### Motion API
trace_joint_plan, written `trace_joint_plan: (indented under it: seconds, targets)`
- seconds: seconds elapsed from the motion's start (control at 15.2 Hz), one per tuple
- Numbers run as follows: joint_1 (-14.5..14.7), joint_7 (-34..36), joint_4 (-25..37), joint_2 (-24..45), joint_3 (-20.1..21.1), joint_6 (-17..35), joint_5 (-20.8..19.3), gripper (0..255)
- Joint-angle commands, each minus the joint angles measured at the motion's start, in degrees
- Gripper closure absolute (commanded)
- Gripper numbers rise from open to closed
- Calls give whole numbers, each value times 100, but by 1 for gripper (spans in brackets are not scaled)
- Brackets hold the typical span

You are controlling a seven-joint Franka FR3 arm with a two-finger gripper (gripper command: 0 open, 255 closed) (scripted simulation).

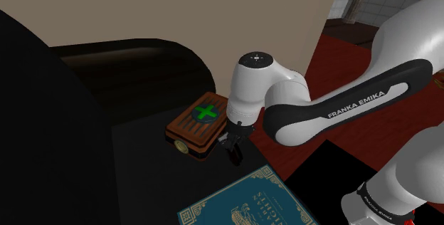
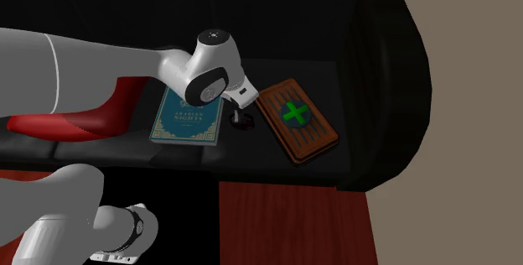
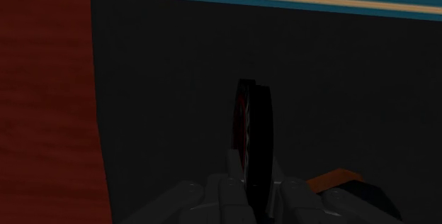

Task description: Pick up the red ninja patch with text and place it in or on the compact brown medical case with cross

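Gripper (image 1: pixel 234 147) clasping dark reddish patch (image 3: pixel 249 127) edge-on between fingers, hanging just beside brown green-cross case (image 1: pixel 192 125); teal book (image 1: pixel 245 203) lying near case.

- Patch (image 3: pixel 251 127), clasped edge-on by the pincer (image 3: pixel 253 174) in the wrist view: its face and any text cannot be made out.
- Teal book (image 1: pixel 245 203): cut off by the shoulder view's bottom edge.
- Brown case (image 3: pixel 340 180): one corner peeks from behind the pincer's fingers in the wrist view.
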Motion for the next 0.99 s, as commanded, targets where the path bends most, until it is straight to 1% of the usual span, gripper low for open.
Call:
trace_joint_plan:
  seconds: [0.0, 0.13, 0.53, 0.92]
  targets:
    - [-1, 1, -1, 2, 0, -1, -1, 255]
    - [1, 0, -3, -2, 0, -1, 2, 255]
    - [66, -280, 205, -359, -101, -475, 332, 255]
    - [119, -481, 460, -644, -214, -954, 546, 255]
